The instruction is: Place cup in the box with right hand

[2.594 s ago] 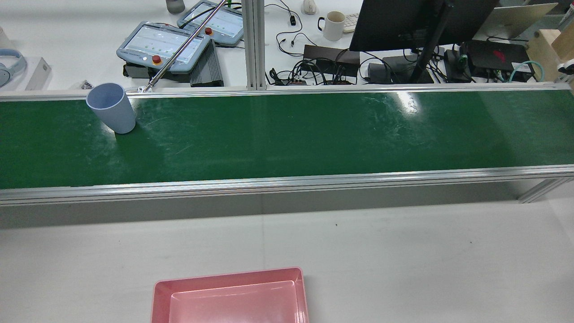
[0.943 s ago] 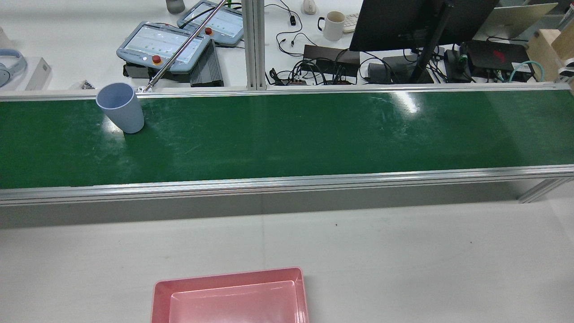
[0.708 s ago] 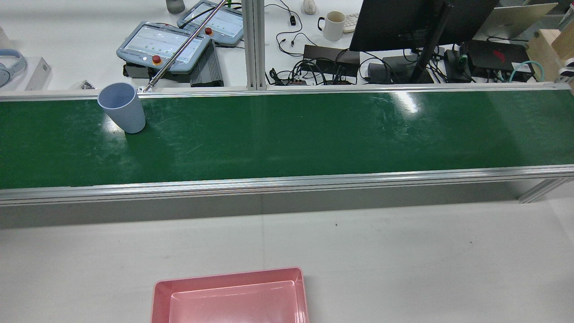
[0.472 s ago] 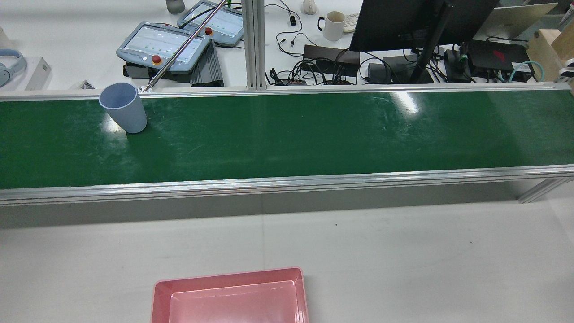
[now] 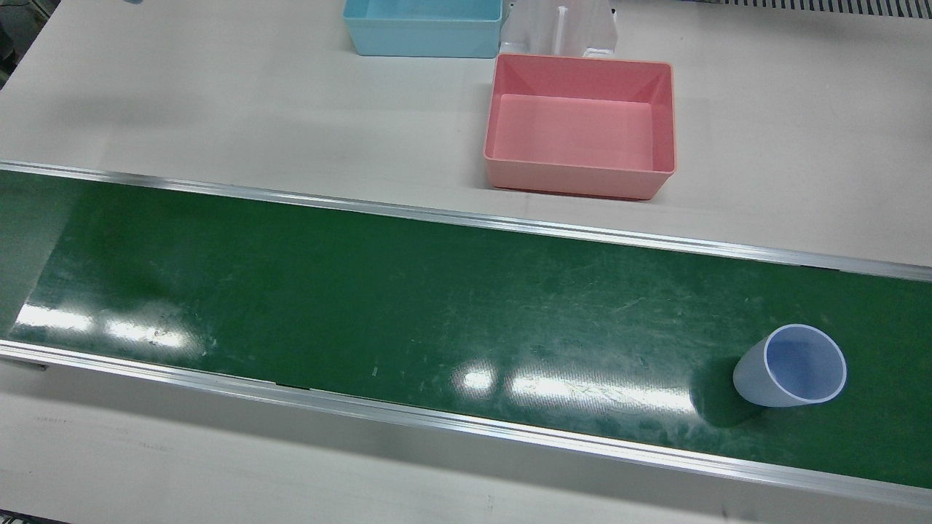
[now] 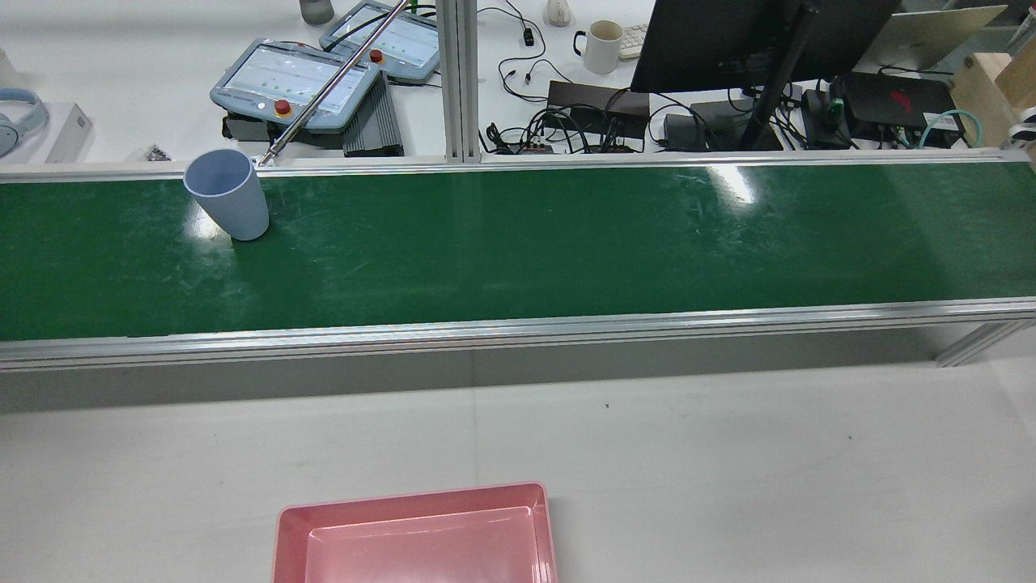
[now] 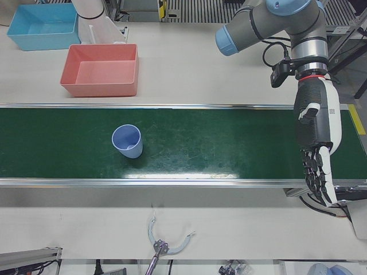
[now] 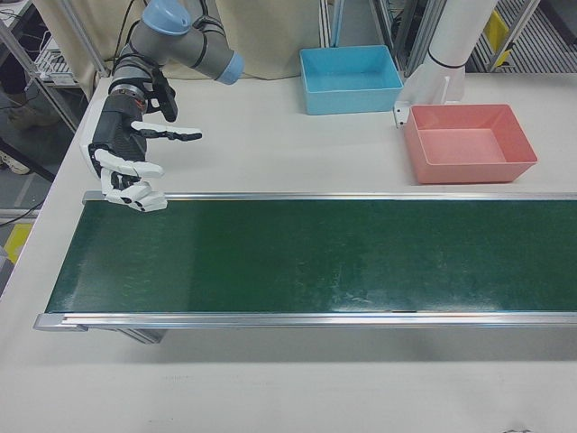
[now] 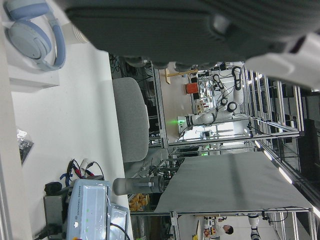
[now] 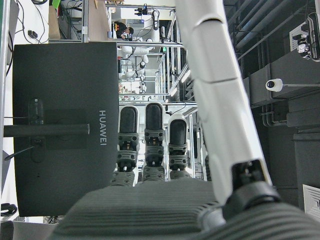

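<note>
Since the earliest rear picture the cup [image 6: 227,194] has slid a little along the green belt [image 6: 518,243] toward the robot's right, upright by the far rail; in the front view it [image 5: 791,366] stands well apart from the empty pink box [image 5: 580,124], which waits beside the belt. In the left-front view the left hand [image 7: 317,146] hangs idle and open-fingered over the belt's end, far from the cup, while in the right-front view the right hand [image 8: 126,158] waits at the belt's other end, fingers spread and empty, probably for the cup to arrive.

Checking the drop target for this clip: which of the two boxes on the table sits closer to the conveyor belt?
The pink box. It stands just behind the belt's rail, while the blue box sits further back, toward the arm pedestals.
</note>
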Robot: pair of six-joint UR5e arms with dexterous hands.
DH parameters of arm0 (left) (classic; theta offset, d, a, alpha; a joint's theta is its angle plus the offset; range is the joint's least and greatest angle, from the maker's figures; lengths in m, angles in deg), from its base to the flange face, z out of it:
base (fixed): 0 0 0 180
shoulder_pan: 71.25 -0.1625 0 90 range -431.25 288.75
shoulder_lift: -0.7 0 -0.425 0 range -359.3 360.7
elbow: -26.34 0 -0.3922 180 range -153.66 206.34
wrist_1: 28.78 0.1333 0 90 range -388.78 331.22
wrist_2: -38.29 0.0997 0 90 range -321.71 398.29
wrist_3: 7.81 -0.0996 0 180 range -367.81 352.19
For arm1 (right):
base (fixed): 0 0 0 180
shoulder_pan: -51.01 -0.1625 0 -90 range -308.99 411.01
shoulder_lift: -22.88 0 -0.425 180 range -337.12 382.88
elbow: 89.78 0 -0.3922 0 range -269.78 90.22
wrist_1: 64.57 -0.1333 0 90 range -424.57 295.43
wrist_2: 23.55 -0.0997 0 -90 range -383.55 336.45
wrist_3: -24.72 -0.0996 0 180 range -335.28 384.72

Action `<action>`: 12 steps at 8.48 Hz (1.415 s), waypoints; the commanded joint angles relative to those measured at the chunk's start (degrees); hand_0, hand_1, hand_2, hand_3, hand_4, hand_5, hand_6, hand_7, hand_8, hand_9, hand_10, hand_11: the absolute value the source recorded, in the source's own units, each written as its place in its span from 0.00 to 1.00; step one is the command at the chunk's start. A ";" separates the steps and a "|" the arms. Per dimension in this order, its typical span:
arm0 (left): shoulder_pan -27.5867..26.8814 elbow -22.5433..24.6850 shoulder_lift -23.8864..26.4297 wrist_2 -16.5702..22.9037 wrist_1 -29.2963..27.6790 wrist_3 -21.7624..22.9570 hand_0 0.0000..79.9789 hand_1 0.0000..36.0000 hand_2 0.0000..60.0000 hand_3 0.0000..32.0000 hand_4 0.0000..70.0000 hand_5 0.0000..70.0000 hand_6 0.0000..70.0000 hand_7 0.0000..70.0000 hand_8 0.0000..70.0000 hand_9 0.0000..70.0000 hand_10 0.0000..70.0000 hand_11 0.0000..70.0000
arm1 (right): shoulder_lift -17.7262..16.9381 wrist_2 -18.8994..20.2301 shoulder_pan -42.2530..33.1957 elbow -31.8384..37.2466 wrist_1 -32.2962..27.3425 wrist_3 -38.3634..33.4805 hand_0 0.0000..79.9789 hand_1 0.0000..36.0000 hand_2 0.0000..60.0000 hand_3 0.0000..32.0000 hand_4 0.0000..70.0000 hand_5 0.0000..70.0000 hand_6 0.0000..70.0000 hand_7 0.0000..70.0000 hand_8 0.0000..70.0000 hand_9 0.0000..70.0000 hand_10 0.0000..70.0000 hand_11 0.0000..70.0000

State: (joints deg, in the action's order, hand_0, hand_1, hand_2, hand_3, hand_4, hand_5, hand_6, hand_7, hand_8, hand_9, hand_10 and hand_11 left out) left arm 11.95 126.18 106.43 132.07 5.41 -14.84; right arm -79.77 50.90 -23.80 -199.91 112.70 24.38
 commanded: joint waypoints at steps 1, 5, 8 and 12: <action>0.03 0.00 0.01 0.00 0.00 0.00 0.00 0.00 0.00 0.00 0.00 0.00 0.00 0.00 0.00 0.00 0.00 0.00 | 0.00 0.00 -0.08 0.00 0.00 0.00 1.00 0.64 0.00 0.00 0.41 0.19 0.24 0.86 0.44 0.57 0.35 0.54; 0.03 0.00 -0.08 0.00 0.00 0.00 0.00 0.00 0.00 0.00 0.00 0.00 0.00 0.00 0.00 0.00 0.00 0.00 | -0.09 0.00 -0.08 0.00 0.00 0.00 1.00 0.63 0.00 0.00 0.41 0.19 0.24 0.85 0.43 0.57 0.35 0.54; 0.03 0.00 -0.08 0.00 0.00 0.00 0.00 0.00 0.00 0.00 0.00 0.00 0.00 0.00 0.00 0.00 0.00 0.00 | -0.09 0.00 0.01 0.00 0.00 0.00 1.00 0.63 0.00 0.00 0.41 0.19 0.24 0.85 0.44 0.57 0.35 0.53; 0.03 0.00 -0.08 0.00 0.00 0.00 0.00 0.00 0.00 0.00 0.00 0.00 0.00 0.00 0.00 0.00 0.00 0.00 | 0.00 0.00 0.01 0.09 0.00 0.00 1.00 0.64 0.00 0.00 0.43 0.19 0.24 0.87 0.44 0.58 0.35 0.53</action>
State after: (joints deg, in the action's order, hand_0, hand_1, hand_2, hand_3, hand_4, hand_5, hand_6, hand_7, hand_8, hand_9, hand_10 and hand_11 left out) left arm 11.98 126.18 106.35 132.10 5.42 -14.84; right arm -79.79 50.92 -23.80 -199.83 112.70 24.37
